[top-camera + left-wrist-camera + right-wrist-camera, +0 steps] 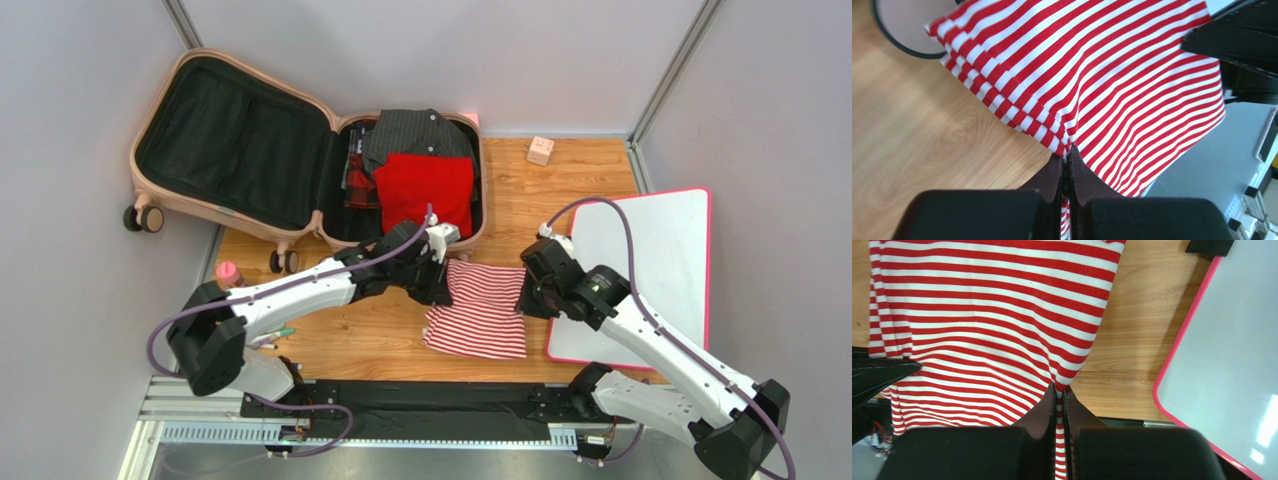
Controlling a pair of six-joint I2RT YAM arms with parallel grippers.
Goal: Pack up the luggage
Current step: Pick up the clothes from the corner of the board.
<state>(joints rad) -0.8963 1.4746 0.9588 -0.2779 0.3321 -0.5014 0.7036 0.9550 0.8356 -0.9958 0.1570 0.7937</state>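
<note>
Both sets of jaws are clenched on a red-and-white striped garment (480,310): the left gripper (1068,151) pinches one edge of the cloth and the right gripper (1059,390) pinches the opposite edge, the fabric stretched between them above the wooden table (370,335). Only the wrist cameras show the stripes caught between the closed fingers; from overhead the black gripper bodies hide the grips.

The overhead view shows the luggage (230,140), lying open at the table's far left corner, its black-lined lid propped towards the wall and hanging past the table's left edge. Its other half holds a folded red garment (425,190) with a dark grey shirt (415,132) behind it. The striped cloth lies just in front of that half. A small wooden block (540,150) sits near the back wall.

The right wrist view shows the pink rim of a white board (1222,365), right of the cloth and apart from it.
</note>
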